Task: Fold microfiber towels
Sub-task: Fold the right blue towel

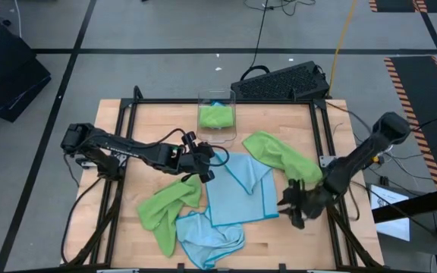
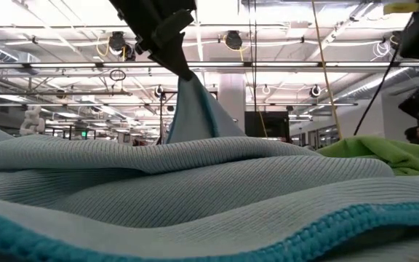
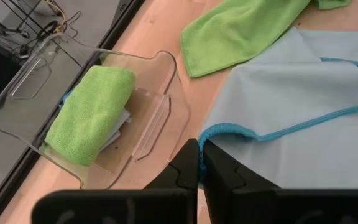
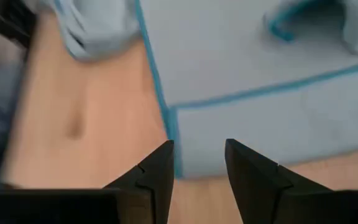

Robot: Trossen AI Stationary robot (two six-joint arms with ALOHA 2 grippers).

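A light blue towel [image 1: 237, 193] with a teal hem lies spread at the table's middle. Its far left corner is lifted into a peak [image 2: 191, 94] by my left gripper [image 1: 203, 163], which is shut on it. My right gripper [image 1: 298, 206] stands open at the towel's right near corner [image 4: 176, 165], fingers on either side of the hem; no touch shows. A lime green towel [image 1: 169, 208] and a crumpled blue one [image 1: 207, 241] lie on the near left. Another green towel [image 1: 279, 155] lies far right. My left gripper pinches the blue towel's hemmed corner [image 3: 209, 134] between its two shut fingers [image 3: 188, 168], coming from the table's left and slanting down. The corner is raised off the table; the cloth slopes down from it like a tent, and the rest lies on the wood.
A clear plastic bin [image 1: 217, 117] with a folded green towel [image 3: 89, 112] stands at the far middle, just beyond my left gripper. A black frame [image 1: 120, 152] rims the table. Bare wood [image 4: 86, 118] shows beside the blue towel's near edge.
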